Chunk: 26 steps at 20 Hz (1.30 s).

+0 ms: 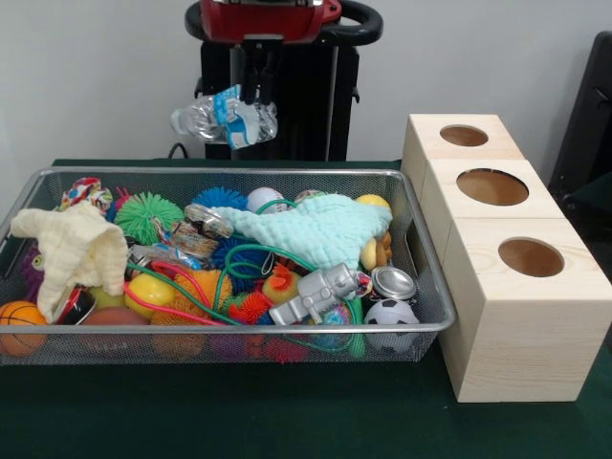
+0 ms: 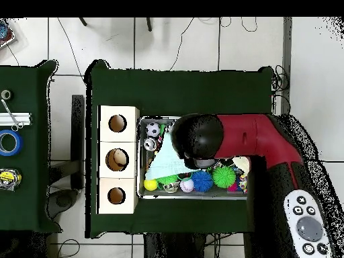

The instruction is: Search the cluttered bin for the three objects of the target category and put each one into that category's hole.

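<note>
My gripper (image 1: 252,96) hangs above the middle of the wire mesh bin (image 1: 239,173), shut on a crushed clear plastic bottle (image 1: 225,120) with a blue label. The bottle is in the air, clear of the clutter. A small tin can (image 1: 392,282) lies at the bin's right end and a crumpled foil wrapper (image 1: 196,229) lies near its middle. To the right of the bin stands a pale wooden box (image 1: 516,344) with three round holes (image 1: 492,186) in its top. In the overhead view the red arm (image 2: 201,138) hides the gripper and much of the bin (image 2: 140,158).
The bin is packed with a yellow cloth (image 1: 72,249), a mint cloth (image 1: 320,229), spiky balls (image 1: 148,215), a silver toy figure (image 1: 320,292), a soccer ball (image 1: 390,314) and a basketball (image 1: 19,320). A side table with tape rolls (image 2: 8,142) sits left in the overhead view.
</note>
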{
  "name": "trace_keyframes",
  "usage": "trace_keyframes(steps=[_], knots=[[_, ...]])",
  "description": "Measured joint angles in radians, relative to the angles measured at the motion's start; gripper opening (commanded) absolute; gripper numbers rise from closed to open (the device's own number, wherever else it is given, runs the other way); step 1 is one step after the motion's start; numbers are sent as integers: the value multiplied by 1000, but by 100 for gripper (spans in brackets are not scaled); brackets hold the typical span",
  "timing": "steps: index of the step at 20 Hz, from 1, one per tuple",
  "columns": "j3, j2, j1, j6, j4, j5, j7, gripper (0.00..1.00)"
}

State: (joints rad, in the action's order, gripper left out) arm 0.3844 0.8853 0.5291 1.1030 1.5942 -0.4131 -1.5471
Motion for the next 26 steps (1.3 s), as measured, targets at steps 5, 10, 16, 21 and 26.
trace_keyframes(steps=[5,10,16,21,26], knots=[[-26,1,-28,-100,59,28,-3,0],[-72,1,-88,-189,107,58,-24,0],[-119,1,-174,-191,112,96,-58,0],[-157,2,-248,-156,101,139,-90,0],[-194,-4,-325,-79,61,187,-141,0]])
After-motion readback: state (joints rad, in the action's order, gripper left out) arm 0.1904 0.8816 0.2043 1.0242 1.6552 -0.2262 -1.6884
